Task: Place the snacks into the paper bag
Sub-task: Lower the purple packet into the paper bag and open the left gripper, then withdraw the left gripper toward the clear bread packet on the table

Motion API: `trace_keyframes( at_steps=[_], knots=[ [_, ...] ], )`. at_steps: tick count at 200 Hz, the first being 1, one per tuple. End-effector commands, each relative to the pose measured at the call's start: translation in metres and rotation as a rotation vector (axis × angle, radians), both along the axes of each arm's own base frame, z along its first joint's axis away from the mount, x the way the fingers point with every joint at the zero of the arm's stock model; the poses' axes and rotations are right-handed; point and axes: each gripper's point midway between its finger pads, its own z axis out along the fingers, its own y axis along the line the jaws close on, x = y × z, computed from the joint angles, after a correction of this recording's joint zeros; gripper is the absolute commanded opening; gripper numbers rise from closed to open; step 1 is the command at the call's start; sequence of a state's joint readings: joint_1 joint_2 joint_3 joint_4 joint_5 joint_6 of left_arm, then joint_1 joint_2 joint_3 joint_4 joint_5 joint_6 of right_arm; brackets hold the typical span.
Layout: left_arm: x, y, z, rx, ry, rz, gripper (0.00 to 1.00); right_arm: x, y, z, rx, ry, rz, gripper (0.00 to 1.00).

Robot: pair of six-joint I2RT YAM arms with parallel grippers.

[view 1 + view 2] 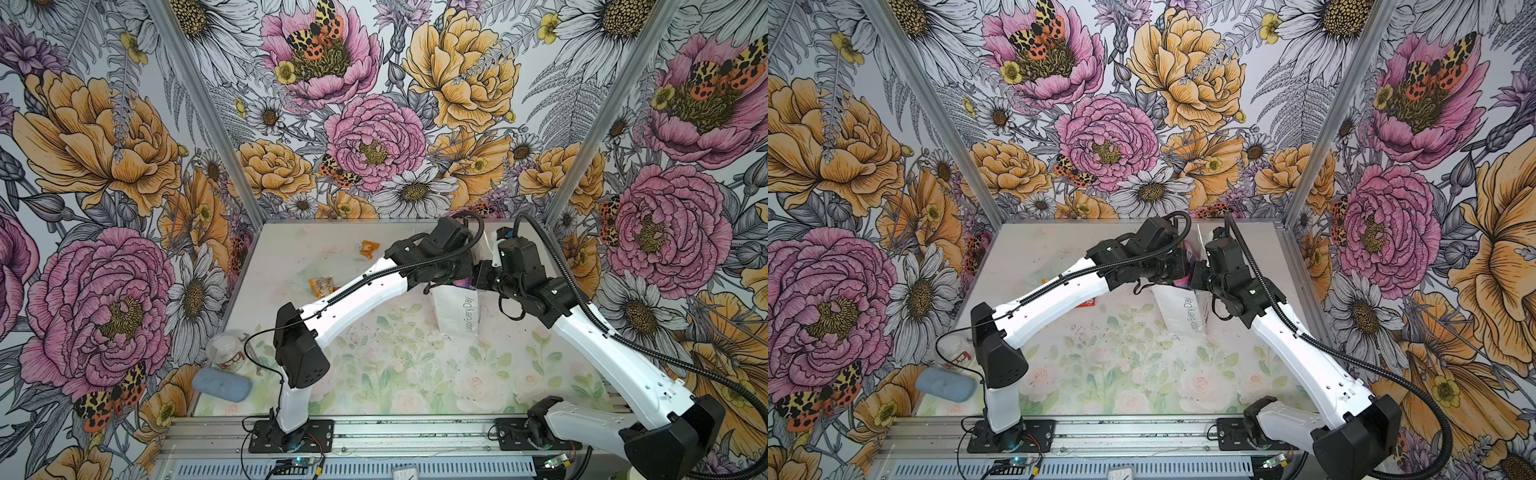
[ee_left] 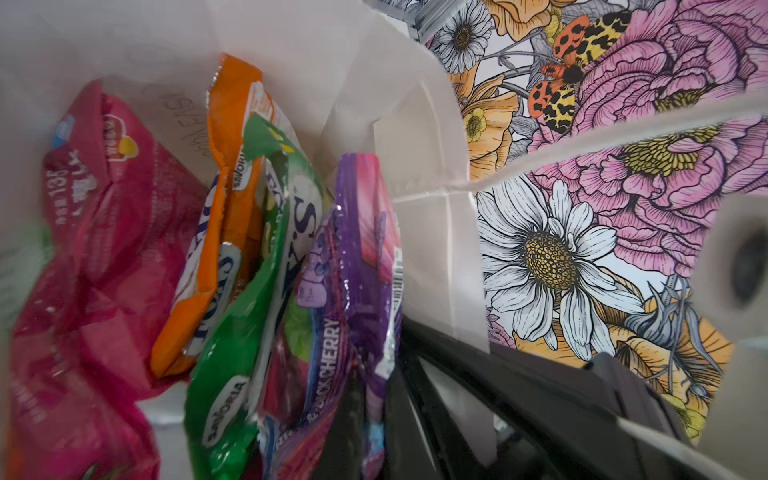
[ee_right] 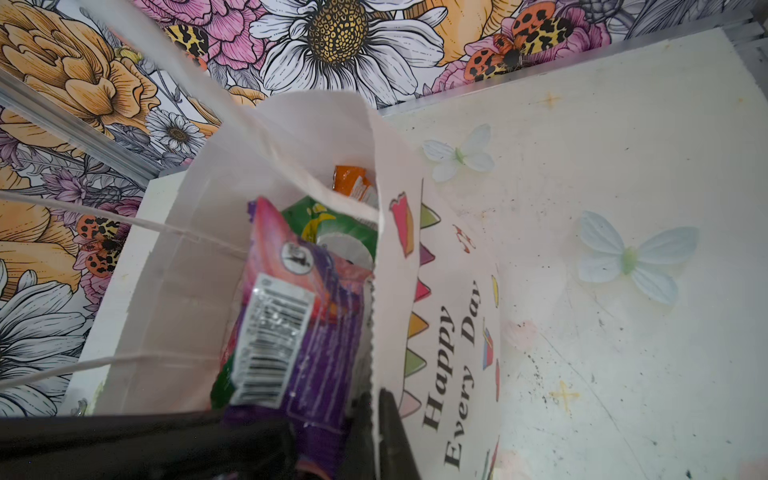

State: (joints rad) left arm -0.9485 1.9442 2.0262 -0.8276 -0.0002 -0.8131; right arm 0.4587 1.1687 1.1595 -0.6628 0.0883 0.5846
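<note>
Closest to the right wrist lens: purple packet (image 3: 299,340), barcode side showing, hanging in the mouth of the paper bag (image 3: 440,332), not yet let go. Gripped at one end by the left gripper (image 2: 357,424), fingers closed tight on the film. Right gripper (image 3: 376,432) clamped shut on the bag's lettered front wall at the rim, one finger inside and one outside, holding the mouth spread.

Bag upright on the right half of the bench (image 1: 374,357), nearer the far edge than the near one. Inside already, standing on edge side by side: pink packet (image 2: 95,249), orange packet (image 2: 232,166), green packet (image 2: 232,361). Left out on the bench: tiny orange packet (image 1: 368,248) close to the far edge, and orange-and-white packet (image 1: 321,285) just beside the left forearm, left of the bag. Clear cup (image 1: 226,347) and blue-grey case (image 1: 222,384) at the near left corner, no part of the job.

Probably very light, crinkly and slick, soft enough to buckle against its neighbours instead of sliding down. Best taken by a crimped seal end, flat and firm, not by the loose middle. Bag only thin paper, likely quick to tip or tear: hold at the rim, gently.
</note>
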Motion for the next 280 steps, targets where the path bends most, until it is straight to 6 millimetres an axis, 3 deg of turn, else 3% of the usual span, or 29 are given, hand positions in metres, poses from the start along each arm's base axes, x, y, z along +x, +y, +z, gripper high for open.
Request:
trace_keyframes(
  at_steps=[1, 61, 98, 149, 182, 207, 213, 219, 245, 280],
  knots=[
    [-0.006, -0.014, -0.022, 0.034, 0.047, -0.056, 0.00, 0.009, 0.013, 0.035, 0.052, -0.103, 0.037, 0.00],
    [-0.010, -0.027, -0.056, 0.080, 0.108, -0.103, 0.00, 0.009, 0.011, 0.032, 0.041, -0.102, 0.028, 0.00],
    [-0.008, -0.025, -0.047, 0.087, 0.083, -0.108, 0.03, 0.008, 0.007, 0.032, 0.029, -0.109, 0.012, 0.00],
    [-0.003, -0.009, 0.006, 0.053, -0.038, -0.084, 0.27, 0.008, -0.011, 0.029, 0.021, -0.113, -0.048, 0.00],
    [-0.014, 0.003, 0.063, -0.004, -0.157, -0.117, 0.50, 0.009, -0.028, 0.019, 0.078, -0.073, -0.086, 0.00],
    [-0.024, 0.021, 0.104, -0.035, -0.251, -0.116, 0.59, 0.007, -0.032, 0.019, 0.087, -0.074, -0.088, 0.00],
    [-0.023, 0.024, 0.104, -0.026, -0.262, -0.112, 0.60, 0.006, -0.033, 0.020, 0.087, -0.076, -0.089, 0.00],
    [-0.029, 0.036, 0.126, -0.049, -0.303, -0.103, 0.62, 0.006, -0.033, 0.020, 0.088, -0.079, -0.087, 0.00],
    [-0.033, 0.064, 0.152, -0.035, -0.397, -0.067, 0.75, 0.004, -0.036, 0.023, 0.088, -0.090, -0.089, 0.00],
    [-0.036, 0.121, 0.183, -0.064, -0.505, 0.041, 0.79, 0.001, -0.039, 0.024, 0.090, -0.096, -0.093, 0.00]
  ],
)
